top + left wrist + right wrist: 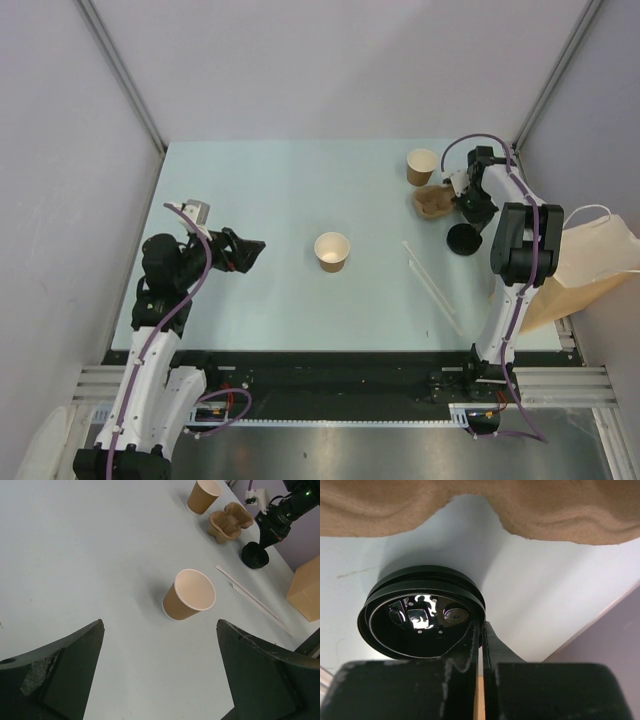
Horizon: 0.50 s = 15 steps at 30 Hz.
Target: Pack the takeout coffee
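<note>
Centre cup (332,251) and far cup (422,166) stood lidless, unpacked; right pincer (480,627) clamped the rim of the black lids (415,615), left pincer (250,252) gaped apart.

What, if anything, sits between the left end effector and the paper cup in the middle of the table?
Nothing visible. The left end effector is open and faces the lidless paper cup, with only bare table between them. The cardboard carrier and black lid lie far off to the right.
</note>
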Available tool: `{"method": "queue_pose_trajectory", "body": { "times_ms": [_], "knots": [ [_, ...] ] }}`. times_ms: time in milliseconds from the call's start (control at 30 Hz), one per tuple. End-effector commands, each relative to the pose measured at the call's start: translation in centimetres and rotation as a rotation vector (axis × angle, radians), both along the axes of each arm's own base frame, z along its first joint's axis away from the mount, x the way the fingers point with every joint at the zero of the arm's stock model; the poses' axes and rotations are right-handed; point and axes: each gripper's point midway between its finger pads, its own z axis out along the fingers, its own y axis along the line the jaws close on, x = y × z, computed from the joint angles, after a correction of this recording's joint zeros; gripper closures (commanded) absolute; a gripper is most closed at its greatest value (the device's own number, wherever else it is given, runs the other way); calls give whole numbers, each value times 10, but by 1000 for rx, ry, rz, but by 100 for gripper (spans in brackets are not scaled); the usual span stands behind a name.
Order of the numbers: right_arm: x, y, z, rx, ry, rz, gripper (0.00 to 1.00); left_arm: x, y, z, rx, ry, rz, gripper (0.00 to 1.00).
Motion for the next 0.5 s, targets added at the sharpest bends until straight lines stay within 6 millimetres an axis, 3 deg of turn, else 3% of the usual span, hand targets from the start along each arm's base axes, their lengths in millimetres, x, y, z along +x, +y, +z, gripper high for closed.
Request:
{"method": "queue_pose_trajectory", "body": {
  "times_ms": [0,167,467],
  "knots": [
    [2,7,24,50,-33,2,100,1,-1,7,-13,-30,-12,1],
    [-4,25,44,136,-61,30,100,0,-2,6,-13,-31,-17,1],
    [0,28,75,61,-146,70,100,-1,-3,6,-18,-31,-25,0]
  ]
}}
